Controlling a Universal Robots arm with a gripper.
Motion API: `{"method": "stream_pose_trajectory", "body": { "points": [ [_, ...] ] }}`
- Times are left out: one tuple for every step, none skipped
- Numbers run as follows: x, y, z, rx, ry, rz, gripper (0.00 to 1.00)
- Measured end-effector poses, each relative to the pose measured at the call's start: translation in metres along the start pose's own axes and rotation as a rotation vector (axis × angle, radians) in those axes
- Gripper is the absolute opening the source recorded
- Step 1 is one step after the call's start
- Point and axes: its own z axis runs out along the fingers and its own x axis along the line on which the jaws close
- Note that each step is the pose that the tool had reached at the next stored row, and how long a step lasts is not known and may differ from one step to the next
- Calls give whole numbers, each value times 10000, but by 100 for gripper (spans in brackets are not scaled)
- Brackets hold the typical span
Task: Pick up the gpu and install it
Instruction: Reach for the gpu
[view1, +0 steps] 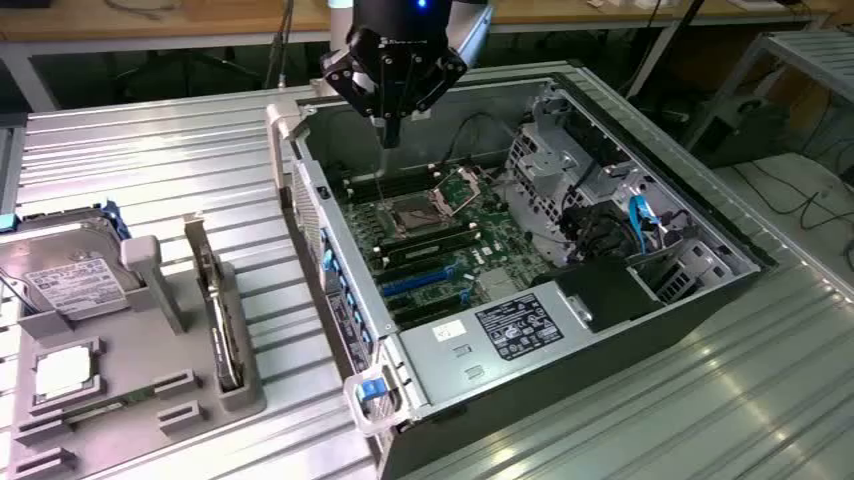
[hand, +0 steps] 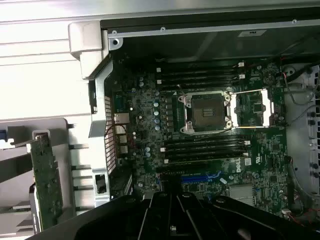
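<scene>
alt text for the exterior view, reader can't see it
A robot gripper, shut and empty, hangs over the motherboard of an open computer case. At the exterior view's left, the gpu stands on edge in a grey holder, beside a hard drive.

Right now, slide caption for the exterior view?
Shut pincer hovers over the open computer case; gpu stands in the grey holder beside it.

The gpu (view1: 214, 300) is stood on edge in a rack (view1: 248, 396), at the exterior view's left of the computer case (view1: 310, 205).
</scene>
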Motion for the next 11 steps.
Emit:
{"method": "stream_pose_trajectory", "body": {
  "points": [
    [6, 0, 0, 0, 0, 2, 11],
    [15, -1, 0, -1, 0, -1, 11],
    [19, -2, 0, -1, 0, 0, 11],
    [25, -2, 0, -1, 0, 0, 11],
    [34, -3, -1, 0, 0, 0, 11],
    [42, -3, -1, 0, 0, 0, 11],
    [50, -4, -1, 0, 0, 0, 11],
    [57, -4, -2, 0, 0, 0, 11],
    [67, -5, -2, 0, 1, 0, 11],
    [80, -6, -3, 1, 1, 0, 11],
    [92, -7, -2, -1, 0, 0, 11]
  ]
}}
